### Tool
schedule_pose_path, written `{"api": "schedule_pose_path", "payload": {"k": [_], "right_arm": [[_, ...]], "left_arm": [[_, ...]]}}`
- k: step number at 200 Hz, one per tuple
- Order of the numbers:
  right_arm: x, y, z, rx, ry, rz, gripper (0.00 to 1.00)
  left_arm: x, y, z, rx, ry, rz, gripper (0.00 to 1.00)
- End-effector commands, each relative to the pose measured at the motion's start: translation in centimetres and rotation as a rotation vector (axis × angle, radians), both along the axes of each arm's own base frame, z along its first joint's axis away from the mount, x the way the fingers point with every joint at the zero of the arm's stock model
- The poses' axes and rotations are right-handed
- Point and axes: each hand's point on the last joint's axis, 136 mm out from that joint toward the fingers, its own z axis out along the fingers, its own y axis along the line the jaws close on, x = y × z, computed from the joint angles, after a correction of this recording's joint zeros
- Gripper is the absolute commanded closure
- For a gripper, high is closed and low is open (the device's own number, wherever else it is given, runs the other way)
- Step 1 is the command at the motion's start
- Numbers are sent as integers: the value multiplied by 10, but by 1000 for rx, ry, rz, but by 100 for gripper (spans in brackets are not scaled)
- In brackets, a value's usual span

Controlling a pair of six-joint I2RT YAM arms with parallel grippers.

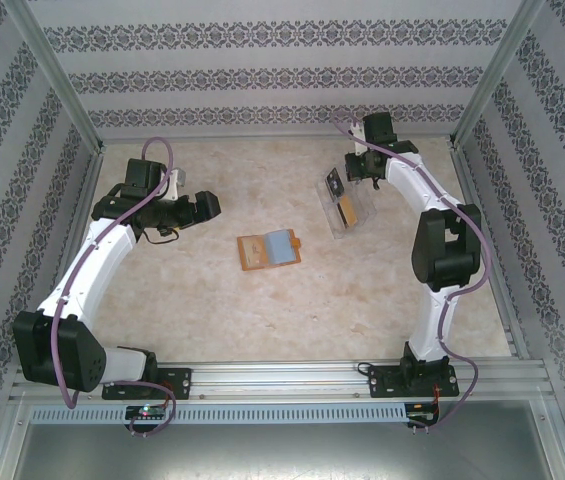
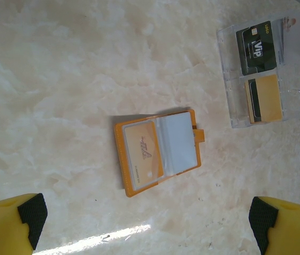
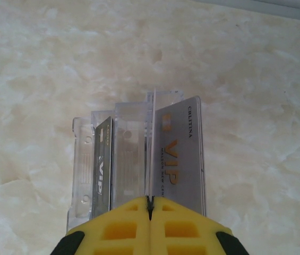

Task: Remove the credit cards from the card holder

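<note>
Top external: card holder [image 1: 269, 250] was laid open at the middle of the table [image 1: 162, 310]. Left gripper [image 2: 147, 215] was spread wide, nothing held. Right gripper [image 3: 151, 204] was clenched over the clear tray [image 3: 83, 159], toward the far right corner (silver VIP card [image 3: 179, 154] beside the finger seam; grasp could not be told). Black card [image 3: 103, 164] and orange card [image 2: 266, 98] were seated in the tray.

Shut yellow pincer [image 3: 150, 206] over clear tray [image 3: 129, 125], silver card [image 3: 182, 154], dark card [image 3: 103, 170]

table [image 1: 212, 320]: marbled beige | on it: open card holder [image 1: 269, 250]; clear tray [image 1: 344, 205]
</note>
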Motion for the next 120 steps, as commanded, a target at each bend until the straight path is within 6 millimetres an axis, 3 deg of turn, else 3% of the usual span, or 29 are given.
{"api": "schedule_pose_path", "payload": {"k": [1,33,57,77,120], "right_arm": [[1,-1,21,14,-31,7,100],[-2,3,54,60,-101,12,100],[-3,-2,65,54,-135,-5,100],[-3,-8,61,36,-131,-22,100],[1,-8,33,17,-58,3,100]], "left_arm": [[-2,1,-2,2,16,-18,0],[-2,1,-3,2,19,-18,0],[-2,1,-3,2,17,-18,0],[-2,1,-4,-1,18,-18,0],[-1,1,-5,-4,20,-19,0]]}}
